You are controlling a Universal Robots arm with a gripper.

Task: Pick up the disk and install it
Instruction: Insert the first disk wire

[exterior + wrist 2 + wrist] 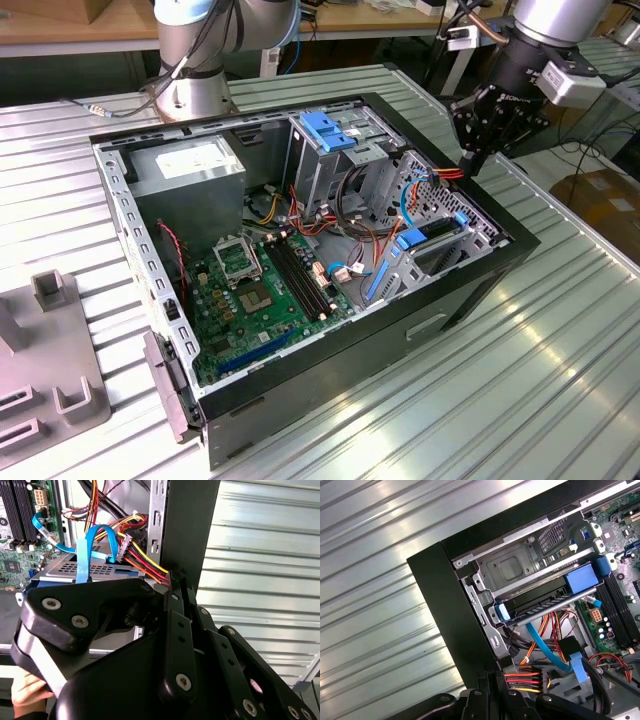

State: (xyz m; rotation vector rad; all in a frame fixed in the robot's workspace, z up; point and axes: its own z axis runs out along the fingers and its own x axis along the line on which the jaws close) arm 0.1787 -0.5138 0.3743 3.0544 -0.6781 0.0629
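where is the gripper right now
On the exterior view's right, the gripper sits just above the case at its far edge, shut on the power wires.

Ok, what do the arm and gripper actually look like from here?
The arm is silver-grey tube sections with blue joint caps and a thin cable running down its base. The gripper is matte black, built of jointed link bars dotted with silver screws, with a pale grey box mounted beside the wrist.

Arm reaching in from the upper right, tool pointed down.
In the exterior view the arm's base (195, 60) stands upper left; the wrist (545, 50) tilts the black tool (470, 162) downward, its fingers (176, 615) drawn together at their tips in the second wrist view.
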